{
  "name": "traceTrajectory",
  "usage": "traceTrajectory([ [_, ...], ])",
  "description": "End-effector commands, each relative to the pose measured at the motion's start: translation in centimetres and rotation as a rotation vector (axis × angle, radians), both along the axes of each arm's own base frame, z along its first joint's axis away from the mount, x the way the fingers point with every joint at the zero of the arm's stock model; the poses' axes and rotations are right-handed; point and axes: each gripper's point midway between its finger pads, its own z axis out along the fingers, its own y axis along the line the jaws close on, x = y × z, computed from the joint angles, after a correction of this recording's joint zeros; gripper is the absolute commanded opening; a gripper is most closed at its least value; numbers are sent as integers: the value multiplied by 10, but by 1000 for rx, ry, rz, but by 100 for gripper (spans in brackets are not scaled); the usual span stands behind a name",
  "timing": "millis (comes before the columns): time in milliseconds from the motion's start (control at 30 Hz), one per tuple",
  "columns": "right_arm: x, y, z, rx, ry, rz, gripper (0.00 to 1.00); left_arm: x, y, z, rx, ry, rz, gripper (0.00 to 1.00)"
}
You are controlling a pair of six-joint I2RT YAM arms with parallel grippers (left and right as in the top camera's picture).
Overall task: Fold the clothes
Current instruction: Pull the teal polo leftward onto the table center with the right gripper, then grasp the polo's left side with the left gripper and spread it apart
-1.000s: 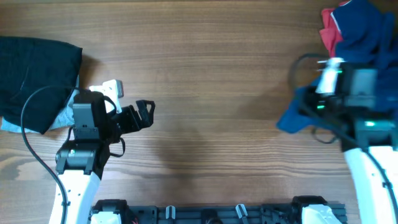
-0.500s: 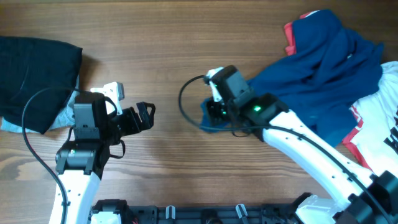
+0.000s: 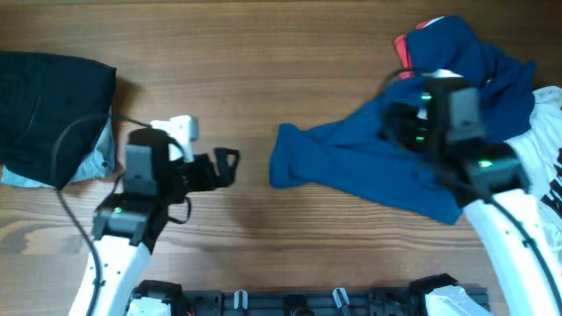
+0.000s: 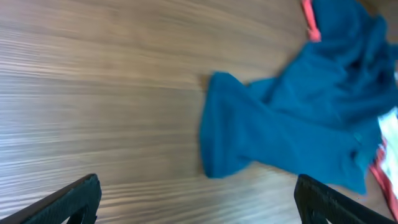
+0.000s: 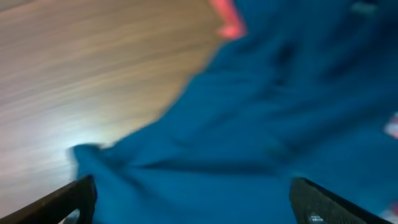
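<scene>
Both arms reach forward from the bench edge. The left tool is tilted halfway down, pointing right, its fingers spread and holding nothing. The right tool tips down over the one blue garment, fingers spread wide apart. The garment's sleeve end lies just ahead of the left tool. One dark folded garment sits behind the left arm, and one white-and-red garment lies to the right of the right arm.

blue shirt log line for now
blue shirt crumpled on table | left jaws open, empty | right jaws open over shirt | black cloth at left
</scene>
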Motion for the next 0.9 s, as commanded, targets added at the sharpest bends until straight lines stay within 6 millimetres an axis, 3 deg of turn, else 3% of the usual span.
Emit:
traceTrajectory([
  [0, -15, -45, -7, -36, 73, -133, 100, -2, -43, -9, -68, 77, -69, 100],
  [67, -26, -66, -12, -36, 115, -206, 100, -3, -68, -23, -92, 135, -98, 100],
  [167, -32, -79, -15, -36, 138, -251, 100, -4, -100, -44, -127, 212, -114, 100],
  [433, -39, -83, -18, -37, 165, -266, 100, -6, -172, -105, -242, 400, -44, 100],
  [633, -43, -83, -20, -38, 186, -265, 100, -2, -205, -128, -290, 387, -10, 100],
  [867, -45, -83, -21, -38, 192, -266, 100, 1, -214, -133, -247, 304, 35, 99],
])
